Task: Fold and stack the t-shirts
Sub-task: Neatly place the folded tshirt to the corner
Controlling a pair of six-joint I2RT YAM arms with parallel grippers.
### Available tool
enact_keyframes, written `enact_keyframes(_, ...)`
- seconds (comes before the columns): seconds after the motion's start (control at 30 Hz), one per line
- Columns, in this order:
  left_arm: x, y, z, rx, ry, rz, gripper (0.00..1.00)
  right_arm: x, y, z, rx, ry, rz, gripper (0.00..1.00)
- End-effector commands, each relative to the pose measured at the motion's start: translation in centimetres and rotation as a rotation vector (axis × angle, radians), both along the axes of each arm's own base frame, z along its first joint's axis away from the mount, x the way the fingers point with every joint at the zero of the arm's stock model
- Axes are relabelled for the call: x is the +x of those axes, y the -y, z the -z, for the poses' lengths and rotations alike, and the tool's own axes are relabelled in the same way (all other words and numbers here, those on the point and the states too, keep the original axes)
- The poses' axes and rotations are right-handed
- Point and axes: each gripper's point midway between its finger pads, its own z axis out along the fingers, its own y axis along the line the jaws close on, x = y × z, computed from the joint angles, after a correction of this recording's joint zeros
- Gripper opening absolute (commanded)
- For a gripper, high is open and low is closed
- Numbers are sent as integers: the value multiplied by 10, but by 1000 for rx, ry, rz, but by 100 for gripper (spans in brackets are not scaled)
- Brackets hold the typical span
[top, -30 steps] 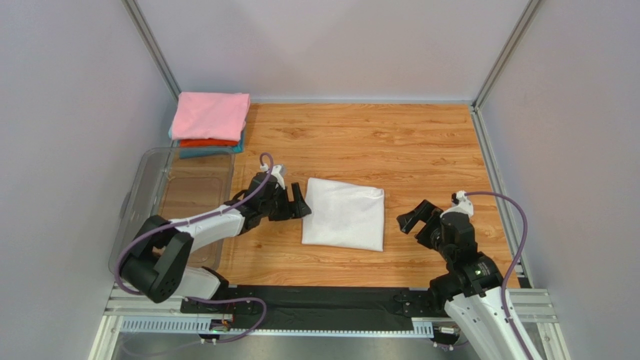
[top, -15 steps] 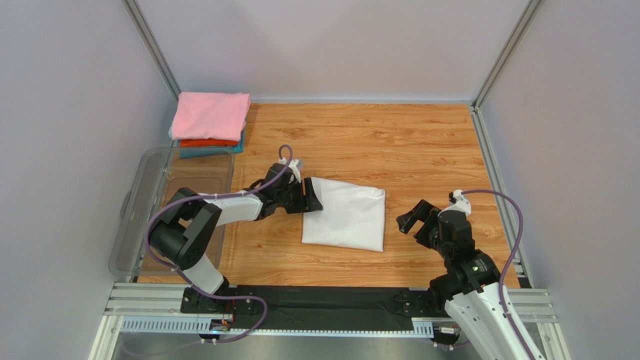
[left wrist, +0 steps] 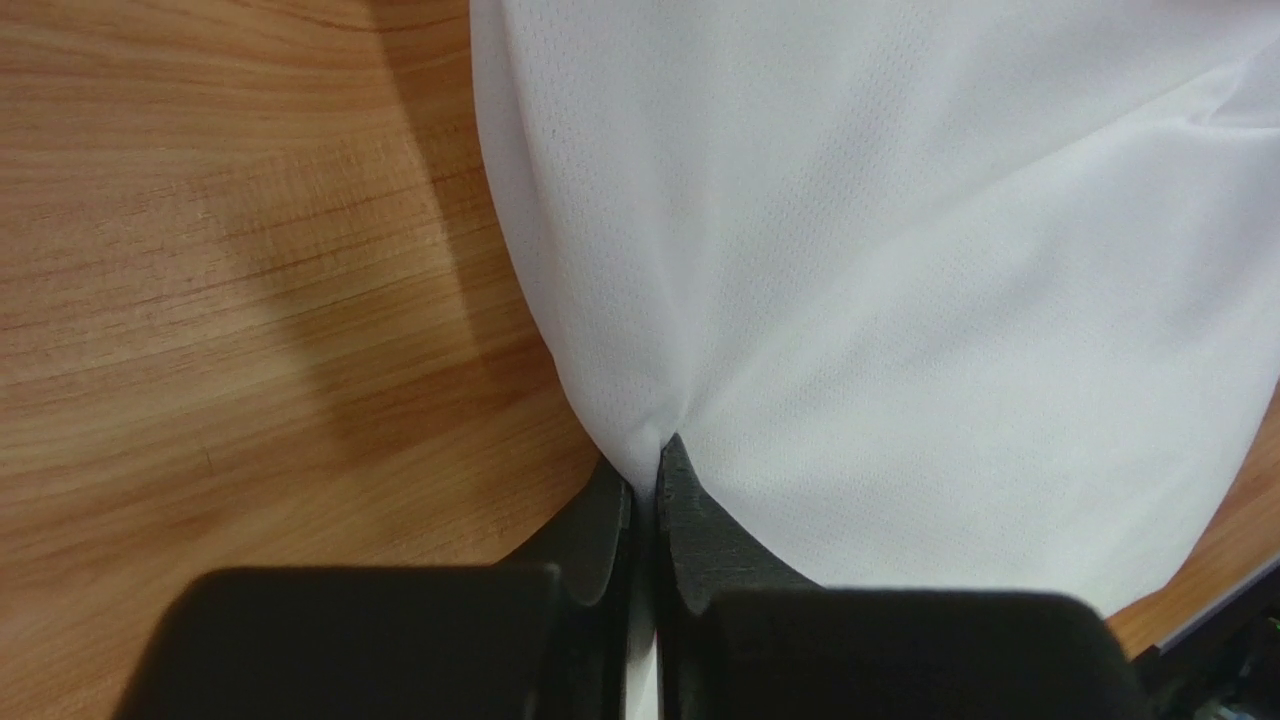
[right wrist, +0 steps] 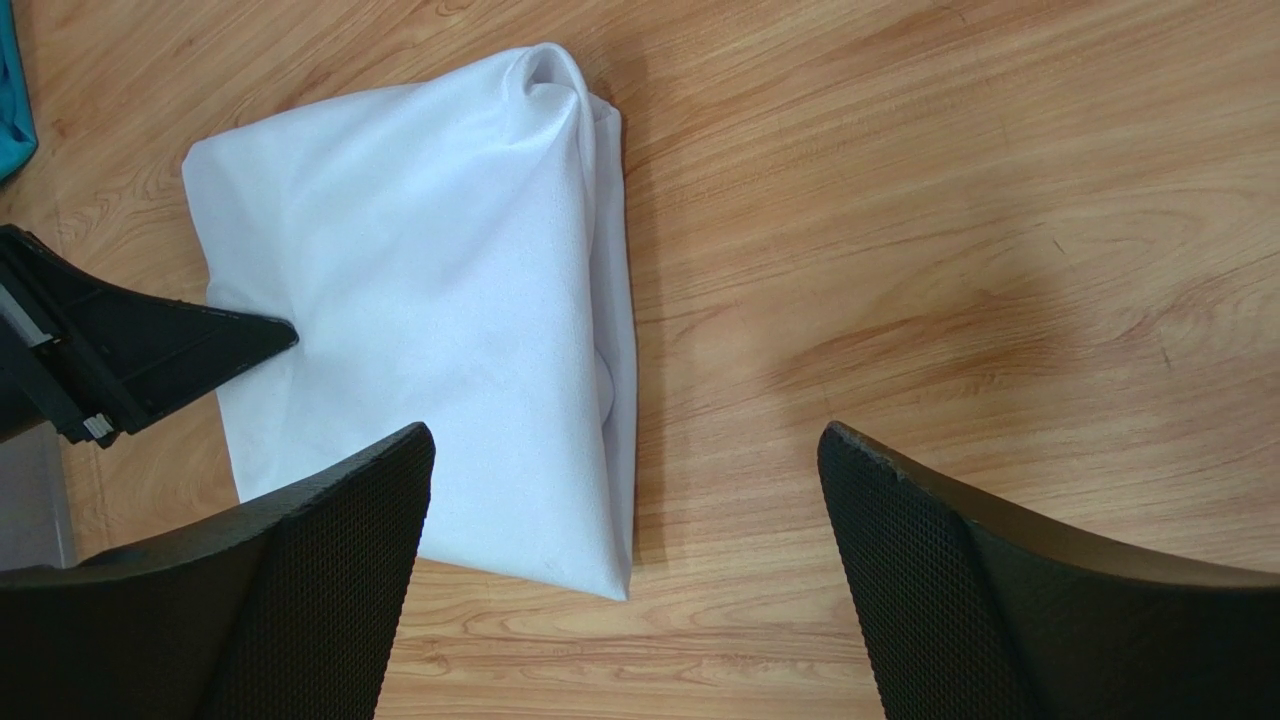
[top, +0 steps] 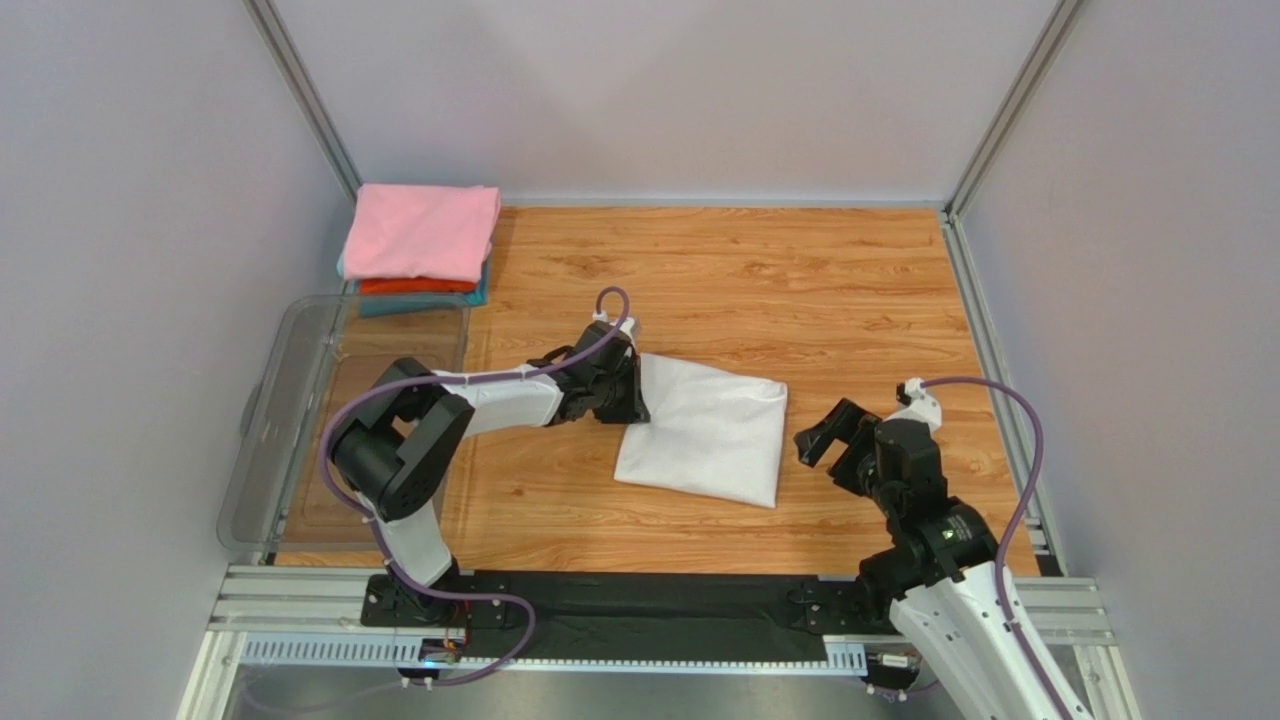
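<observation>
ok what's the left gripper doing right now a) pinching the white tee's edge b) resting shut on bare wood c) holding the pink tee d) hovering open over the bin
a: the left gripper is shut on the white tee at its edge, with the cloth puckering where the tips meet.

Bright, even light from above fills all three views. The white t-shirt (top: 706, 432) is near overexposed, its weave sharp in the left wrist view. Soft shadows lie on the bench (top: 842, 285) just beside its edges. Below it, the left claw (left wrist: 649, 462) shows dark and softly blurred.
</observation>
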Motion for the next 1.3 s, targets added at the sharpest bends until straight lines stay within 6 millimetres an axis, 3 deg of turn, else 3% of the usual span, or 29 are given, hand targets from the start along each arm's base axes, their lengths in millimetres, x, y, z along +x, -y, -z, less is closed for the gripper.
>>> enact_keyframes(0.0,-26,-49,50,295,-116,-27,0,9,3,-5,-17,48,13,100)
enact_keyframes(0.13,-10,-55,39,368,-65,-26,0,11,4,-5,-27,51,17,100)
enact_keyframes(0.27,31,-62,-4,502,77,-6,0,11,4,-4,-30,50,10,100)
enact_keyframes(0.43,67,-86,-43,675,230,4,0,12,5,-5,-38,59,12,100)
enact_keyframes(0.8,147,-166,-85,758,314,-85,0,19,12,-1,-78,70,42,100)
enact_keyframes(0.97,192,-194,-113,778,366,-141,0,24,17,1,-109,62,64,100)
enact_keyframes(1.0,203,-203,-126,812,396,-144,0,24,19,3,-120,58,70,100)
enact_keyframes(1.1,218,-218,-133,894,415,-130,0,25,23,5,-137,47,85,100)
enact_keyframes(1.27,241,-247,-165,987,483,-146,0,26,26,4,-153,44,96,100)
